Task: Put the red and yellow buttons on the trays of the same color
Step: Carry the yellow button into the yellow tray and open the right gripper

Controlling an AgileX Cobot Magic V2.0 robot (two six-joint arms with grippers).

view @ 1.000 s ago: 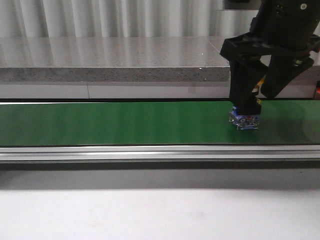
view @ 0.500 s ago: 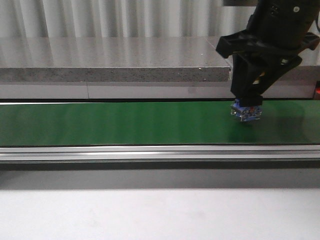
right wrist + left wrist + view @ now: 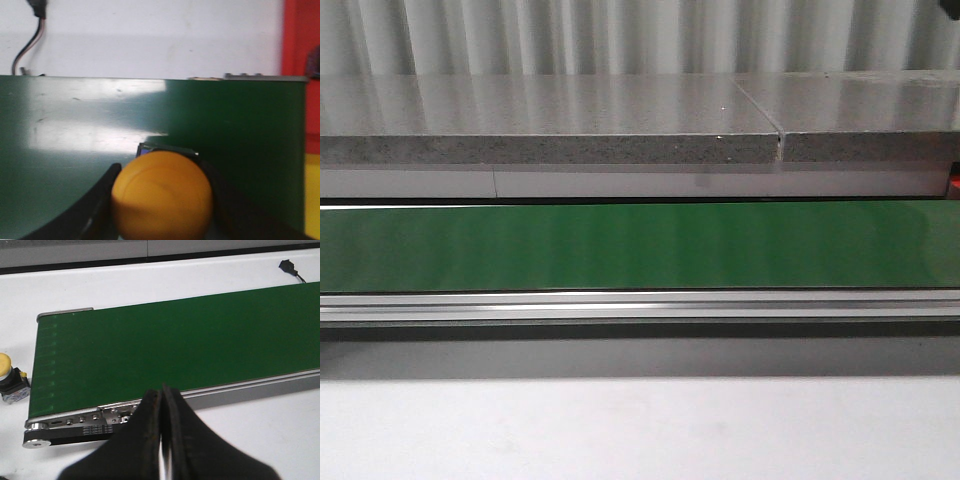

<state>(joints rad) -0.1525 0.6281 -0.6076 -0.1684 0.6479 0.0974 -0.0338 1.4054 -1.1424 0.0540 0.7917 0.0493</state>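
- the right gripper [image 3: 162, 220] holds a yellow button [image 3: 162, 196] by its body, jaws closed against both sides under the domed cap
- in the right wrist view the button hangs over the green belt [image 3: 150, 130], with white table beyond it
- a red tray [image 3: 301, 37] shows at one edge of that view, past the belt's end, and a strip of the yellow tray [image 3: 312, 195] sits just beside it
- the front view shows only the belt [image 3: 620, 245] and the stone ledge [image 3: 550, 120] behind, and a dark bit of the right arm at the top right corner; no button appears there
- the left gripper [image 3: 162, 440] hangs above the near rail of the belt [image 3: 175, 345], fingers pressed together with nothing between them
- a second yellow button [image 3: 9, 377] rests on the table just beside the belt's roller end, seen in the left wrist view, not gripped
- judged step: the carry, with the held button lifted and not yet over its tray
- the next move calls for shifting the right arm sideways past the belt's end to the yellow tray, not the red one beside it, then lowering and opening
- the two trays adjoin, so a short travel could drop the button on the wrong colour
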